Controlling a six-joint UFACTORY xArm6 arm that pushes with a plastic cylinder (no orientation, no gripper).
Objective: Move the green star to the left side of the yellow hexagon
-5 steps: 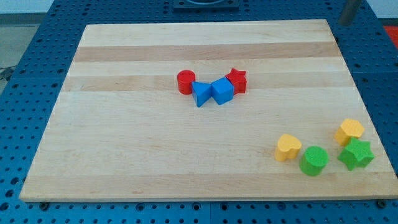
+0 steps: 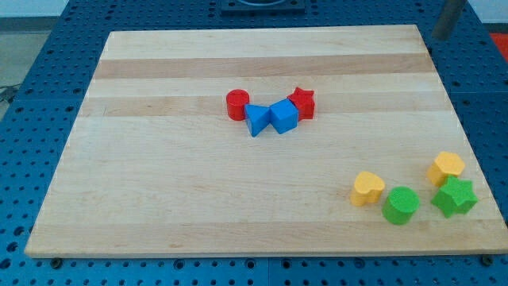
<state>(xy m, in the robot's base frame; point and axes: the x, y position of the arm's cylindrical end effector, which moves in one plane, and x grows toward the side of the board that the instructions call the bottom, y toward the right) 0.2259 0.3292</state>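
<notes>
The green star (image 2: 455, 197) lies near the board's right edge at the view's bottom right. The yellow hexagon (image 2: 446, 168) sits just above it, touching or nearly touching. My tip (image 2: 441, 36) is at the view's top right, off the board's far right corner, far above both blocks. Only the rod's lower part shows.
A green cylinder (image 2: 401, 205) and a yellow heart (image 2: 367, 188) lie to the left of the star. In the board's middle sit a red cylinder (image 2: 237, 105), a blue triangle-like block (image 2: 256, 119), a blue cube (image 2: 283, 116) and a red star (image 2: 302, 102). The wooden board (image 2: 159, 175) rests on a blue pegboard.
The rod at the top right has shifted very slightly. No block has moved.
</notes>
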